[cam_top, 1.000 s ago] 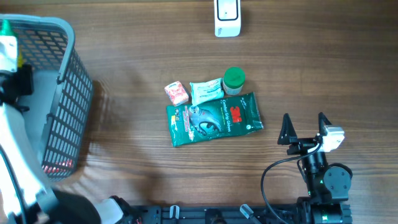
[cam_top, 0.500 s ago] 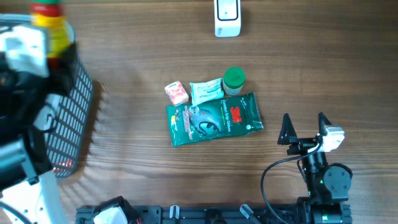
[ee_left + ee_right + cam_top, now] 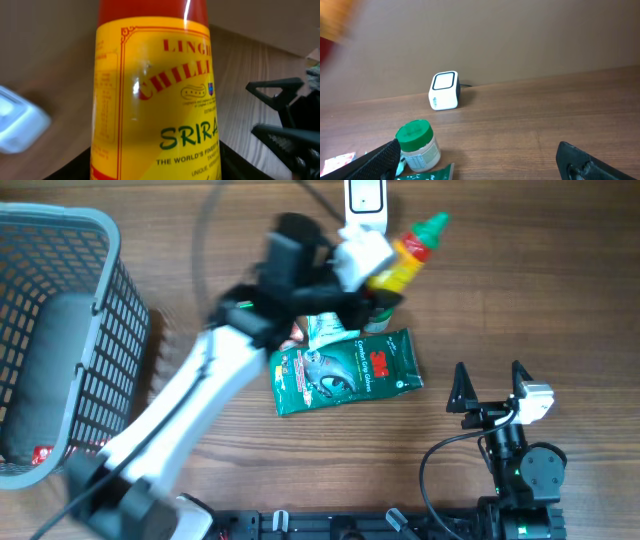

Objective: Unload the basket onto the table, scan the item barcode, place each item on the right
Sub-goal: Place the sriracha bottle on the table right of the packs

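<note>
Sriracha bottle [image 3: 405,255]: held off the table [image 3: 560,280], tilted, green cap to the far right, just on the near side of the scanner [image 3: 365,205] at the far edge.
Basket [image 3: 100,240] noted at far left.
Green pouch [image 3: 345,370] laid flat mid-table, under the bottle.
Left gripper [image 3: 372,280]: fingers pinched on the bottle's lower body.
Right gripper [image 3: 488,375]: parked near right, fingers spread wide, nothing held.
Green-lidded jar [image 3: 415,137] stood by the pouch's far edge.
Progress, as judged: pick-up done, bottle brought to the scanner. Barcode not found in any view; whether it faces the scanner window cannot be told. Left to do: code to be turned to the window and read.
</note>
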Tool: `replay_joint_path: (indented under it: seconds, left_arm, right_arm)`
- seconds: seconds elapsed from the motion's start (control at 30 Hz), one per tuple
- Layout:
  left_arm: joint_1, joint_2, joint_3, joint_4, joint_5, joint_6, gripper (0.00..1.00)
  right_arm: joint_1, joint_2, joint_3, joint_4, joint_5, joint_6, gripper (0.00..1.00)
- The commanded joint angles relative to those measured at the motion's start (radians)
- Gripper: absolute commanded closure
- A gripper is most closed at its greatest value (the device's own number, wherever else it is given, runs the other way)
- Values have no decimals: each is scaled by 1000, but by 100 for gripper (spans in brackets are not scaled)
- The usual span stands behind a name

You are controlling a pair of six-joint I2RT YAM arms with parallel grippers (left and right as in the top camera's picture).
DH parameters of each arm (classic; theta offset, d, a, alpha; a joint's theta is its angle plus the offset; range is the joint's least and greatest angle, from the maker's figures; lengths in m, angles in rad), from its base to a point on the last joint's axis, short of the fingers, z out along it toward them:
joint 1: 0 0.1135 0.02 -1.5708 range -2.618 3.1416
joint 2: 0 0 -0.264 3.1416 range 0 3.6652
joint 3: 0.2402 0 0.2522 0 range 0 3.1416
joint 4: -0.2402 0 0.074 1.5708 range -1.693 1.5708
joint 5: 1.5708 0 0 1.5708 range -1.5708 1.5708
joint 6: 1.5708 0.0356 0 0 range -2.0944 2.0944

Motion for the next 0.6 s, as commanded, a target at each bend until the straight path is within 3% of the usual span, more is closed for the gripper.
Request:
replay_joint_path:
  seconds: [0.0,0.2,0.57]
  left_arm:
    - [-100,180,7,174,-11,-359,47]
    - [-216,418,7,348,-89,-718,43]
    - [-319,556,7,299,-234,-734,33]
  right_arm:
    - [6,-4,-1,2,-11,-13,0]
    - [6,-4,-1,2,-11,-12,0]
    - [6,-4,-1,2,-11,-12,0]
